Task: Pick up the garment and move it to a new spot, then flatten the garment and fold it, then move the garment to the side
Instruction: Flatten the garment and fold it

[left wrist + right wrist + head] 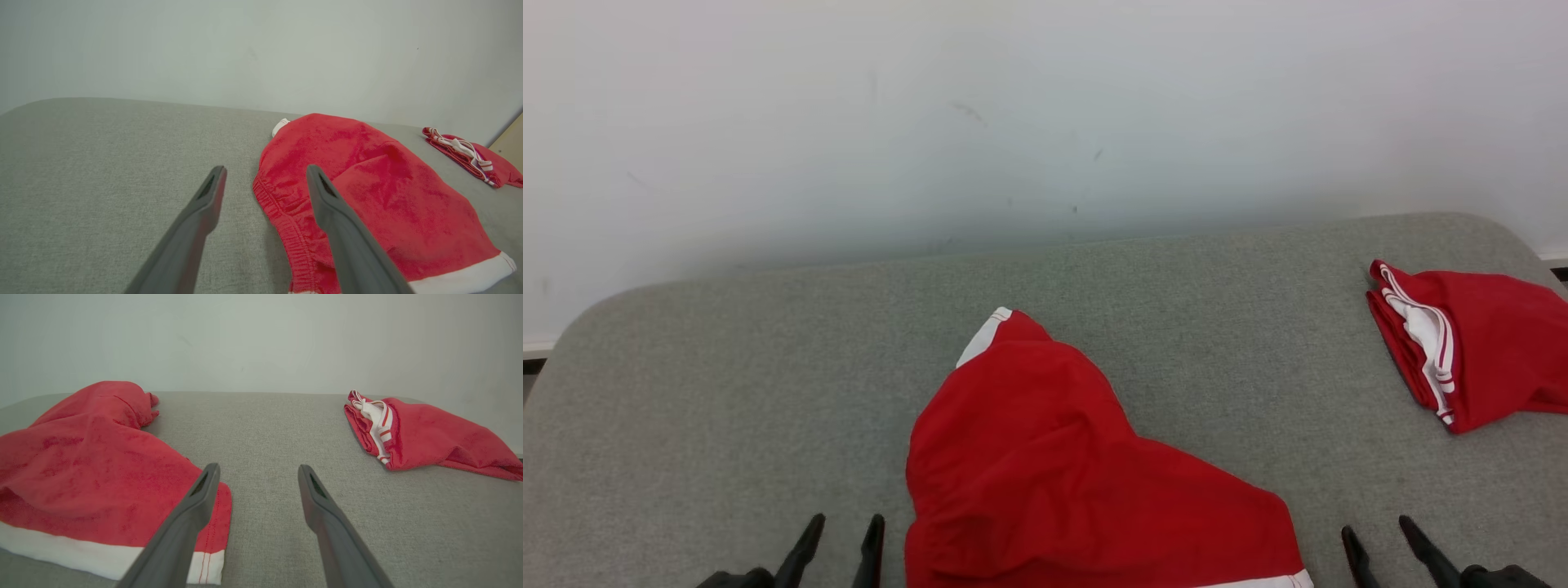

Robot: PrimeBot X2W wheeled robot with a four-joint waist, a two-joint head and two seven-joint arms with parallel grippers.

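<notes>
We see our left hand (847,523) and right hand (1376,527) open and empty, flanking the crumpled red shorts (1045,457) on the grey desk (727,367); a folded red garment (1494,343) lies well apart.

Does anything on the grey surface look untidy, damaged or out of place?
No damage or spill shows. The red garment in the middle lies rumpled and humped, not flat. The folded garment at the far right looks tidy.

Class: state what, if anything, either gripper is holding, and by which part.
Nothing is held. The left gripper and right gripper are both open, fingers spread, one on each side of the unfolded red garment, gripping no cloth.
</notes>
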